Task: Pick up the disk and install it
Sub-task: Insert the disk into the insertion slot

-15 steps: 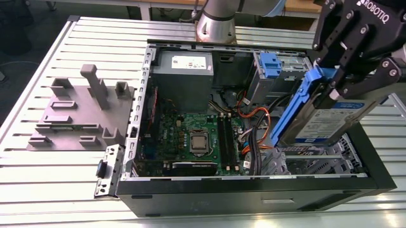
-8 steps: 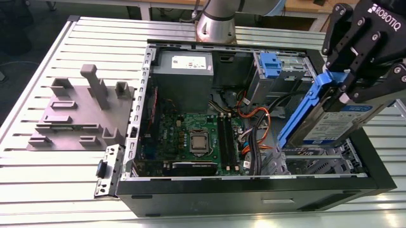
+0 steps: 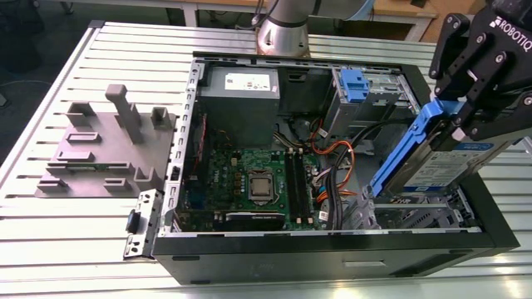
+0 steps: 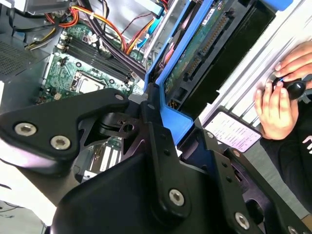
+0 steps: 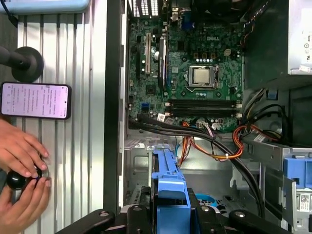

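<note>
Slatted counter (image 3: pixel 66 237) carried the case (image 3: pixel 332 256); jaws of the gripper (image 3: pixel 465 121) clamped the disk (image 3: pixel 440 168), its long axis slanting down toward the bay (image 3: pixel 415 212).

A robotics lab or test workshop: a slotted aluminium desk (image 3: pixel 50 230) carries an opened computer tower (image 3: pixel 332 255), a grey moulded fixture (image 3: pixel 99 156) and the robot arm's base (image 3: pixel 283 28), with a person's hand (image 5: pixel 19 146) beside a phone (image 5: pixel 34 100).
</note>
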You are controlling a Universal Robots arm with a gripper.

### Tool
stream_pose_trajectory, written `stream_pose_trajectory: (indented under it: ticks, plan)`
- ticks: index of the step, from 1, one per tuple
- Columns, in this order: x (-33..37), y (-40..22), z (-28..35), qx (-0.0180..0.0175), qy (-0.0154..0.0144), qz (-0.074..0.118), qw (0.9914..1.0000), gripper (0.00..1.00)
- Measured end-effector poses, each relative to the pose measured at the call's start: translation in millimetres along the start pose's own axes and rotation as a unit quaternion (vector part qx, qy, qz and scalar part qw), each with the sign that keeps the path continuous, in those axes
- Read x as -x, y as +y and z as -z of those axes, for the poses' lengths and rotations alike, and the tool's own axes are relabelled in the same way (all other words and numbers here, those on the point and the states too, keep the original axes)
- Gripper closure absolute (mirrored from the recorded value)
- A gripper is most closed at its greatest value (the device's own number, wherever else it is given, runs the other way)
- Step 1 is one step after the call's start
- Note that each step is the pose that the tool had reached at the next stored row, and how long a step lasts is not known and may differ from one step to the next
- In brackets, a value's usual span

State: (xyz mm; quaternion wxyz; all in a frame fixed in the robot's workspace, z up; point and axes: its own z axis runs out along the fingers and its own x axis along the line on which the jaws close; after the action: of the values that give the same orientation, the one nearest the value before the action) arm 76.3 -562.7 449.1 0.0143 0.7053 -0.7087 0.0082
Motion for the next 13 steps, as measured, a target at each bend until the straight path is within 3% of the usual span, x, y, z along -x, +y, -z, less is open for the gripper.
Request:
stream_pose_trajectory:
  ticks: [13]
  plan:
    - [-0.4, -2.0, -9.8, 0.0001, -0.0029, -0.002, 0.99999, 0.64]
